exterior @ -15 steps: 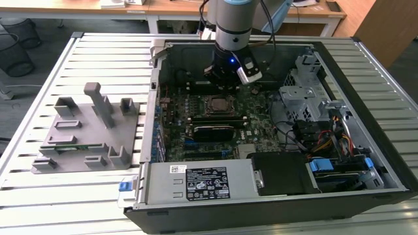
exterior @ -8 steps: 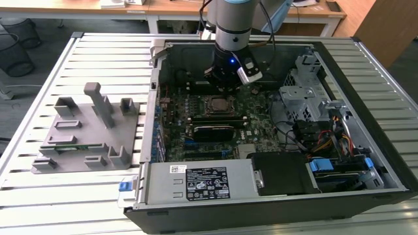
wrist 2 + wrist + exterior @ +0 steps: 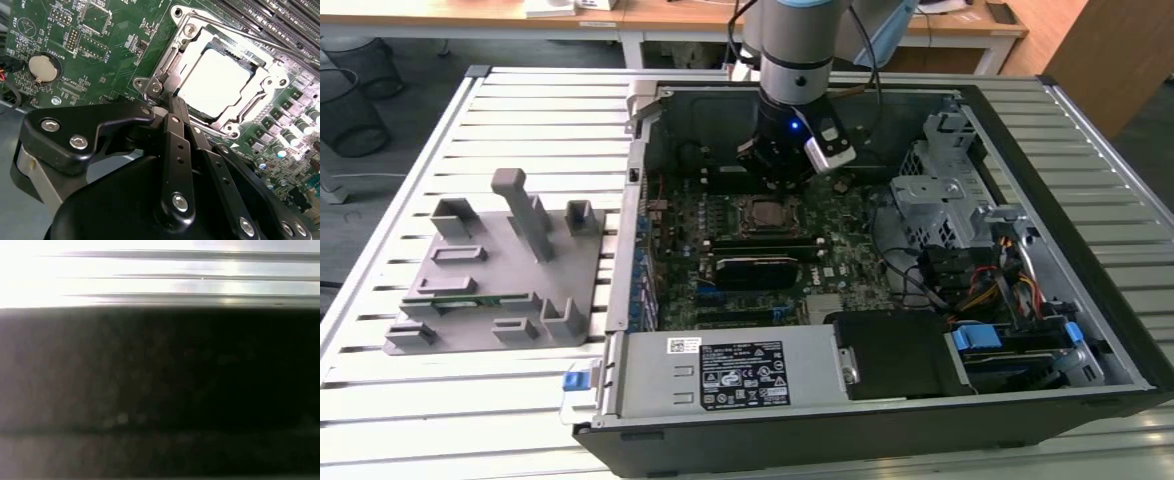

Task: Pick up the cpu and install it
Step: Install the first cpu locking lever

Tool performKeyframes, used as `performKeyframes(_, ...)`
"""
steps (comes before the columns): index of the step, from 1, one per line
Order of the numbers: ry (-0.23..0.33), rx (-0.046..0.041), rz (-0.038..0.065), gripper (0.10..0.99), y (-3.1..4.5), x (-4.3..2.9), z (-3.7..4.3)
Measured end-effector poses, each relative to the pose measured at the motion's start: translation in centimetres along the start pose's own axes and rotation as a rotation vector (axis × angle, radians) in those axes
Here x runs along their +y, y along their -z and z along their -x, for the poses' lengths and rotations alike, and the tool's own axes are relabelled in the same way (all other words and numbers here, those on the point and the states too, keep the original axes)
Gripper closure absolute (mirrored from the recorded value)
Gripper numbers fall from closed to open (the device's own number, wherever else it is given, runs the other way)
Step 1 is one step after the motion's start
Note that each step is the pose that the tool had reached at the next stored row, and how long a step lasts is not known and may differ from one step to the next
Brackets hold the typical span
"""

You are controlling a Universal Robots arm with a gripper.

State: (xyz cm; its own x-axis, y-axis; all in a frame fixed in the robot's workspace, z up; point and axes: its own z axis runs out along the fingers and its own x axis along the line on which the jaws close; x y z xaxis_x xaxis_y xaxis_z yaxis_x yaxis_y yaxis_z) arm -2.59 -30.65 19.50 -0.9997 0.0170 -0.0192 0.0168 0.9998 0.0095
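Cpu (image 3: 212, 82) lies seated in the motherboard socket (image 3: 170, 65); the hand (image 3: 167, 107), apparently closed and empty, hovers at the socket's edge.

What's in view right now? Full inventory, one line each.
cpu: 1, pale silvery top, seated inside the socket frame on the motherboard.
socket frame: 1, bright metal, around the cpu.
motherboard: 1, green, on the floor of the case.
coin cell: 1, silver, on the motherboard, apart from the socket.
computer case: 1, black, open, on the slatted table.
power supply: 1, grey with a label, in the case at its near edge.
fixture tray: 1, grey, on the table at the exterior view's left of the case.
slatted table: 1, pale grey.
arm: 1, grey, reaching down into the case.
gripper: 1, black, tips by the socket frame's corner.
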Motion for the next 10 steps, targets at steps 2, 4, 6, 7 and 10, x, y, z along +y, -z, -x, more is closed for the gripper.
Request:
performKeyframes(2,0.000,0.0004,0.008,0.980,0.04,-0.05,-0.03)
performKeyframes(4,0.000,0.0013,0.018,0.980,0.05,-0.07,-0.04)
performKeyframes(6,-0.001,0.0012,0.032,0.980,0.00,-0.02,-0.02)
performKeyframes(7,-0.001,0.0012,0.038,0.980,0.03,-0.05,-0.03)
performKeyframes(10,-0.001,0.0010,0.053,0.980,-0.01,-0.01,-0.01)
